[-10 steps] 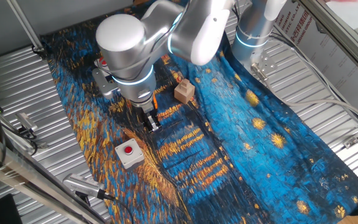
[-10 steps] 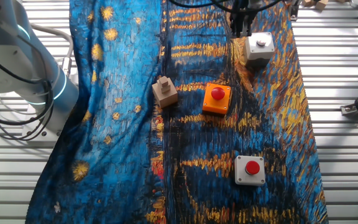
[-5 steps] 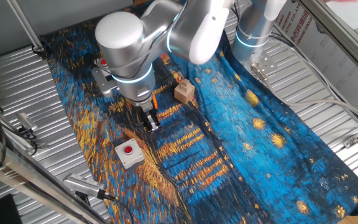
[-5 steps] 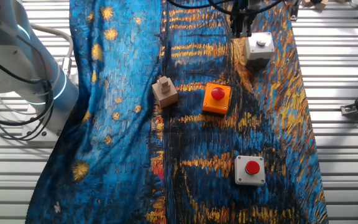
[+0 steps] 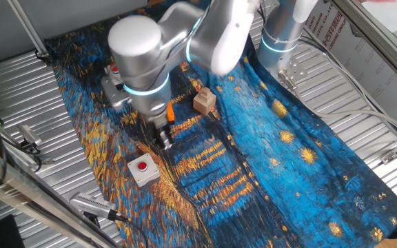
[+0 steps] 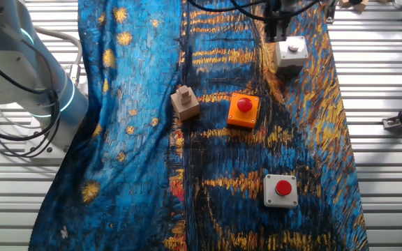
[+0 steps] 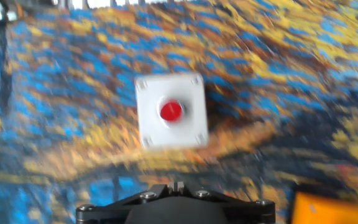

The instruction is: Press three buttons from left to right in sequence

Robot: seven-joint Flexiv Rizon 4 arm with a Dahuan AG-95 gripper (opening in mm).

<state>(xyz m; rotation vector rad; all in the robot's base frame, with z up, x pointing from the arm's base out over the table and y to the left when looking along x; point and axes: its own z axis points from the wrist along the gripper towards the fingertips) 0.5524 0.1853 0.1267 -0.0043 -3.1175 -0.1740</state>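
Three button boxes lie in a row on the painted cloth. In the other fixed view they are a grey box (image 6: 289, 54), an orange box (image 6: 243, 110) and a grey box (image 6: 280, 190). My gripper (image 6: 278, 31) hangs just beside the first grey box, above the cloth. In one fixed view the gripper (image 5: 164, 142) is just up and right of that grey box (image 5: 143, 169); my arm hides most of the orange box (image 5: 171, 111) and the far box (image 5: 114, 69). The hand view shows the grey box (image 7: 170, 111) ahead of the shut fingertips of my gripper (image 7: 178, 185), apart from it.
A tan wooden block (image 6: 185, 102) stands left of the orange box; it also shows in one fixed view (image 5: 204, 101). The cloth (image 6: 131, 139) lies on a ribbed metal table (image 6: 389, 174). The arm's base (image 6: 19, 77) stands at the left.
My gripper has shifted a little toward the grey box beside it. The buttons and the block have not moved.
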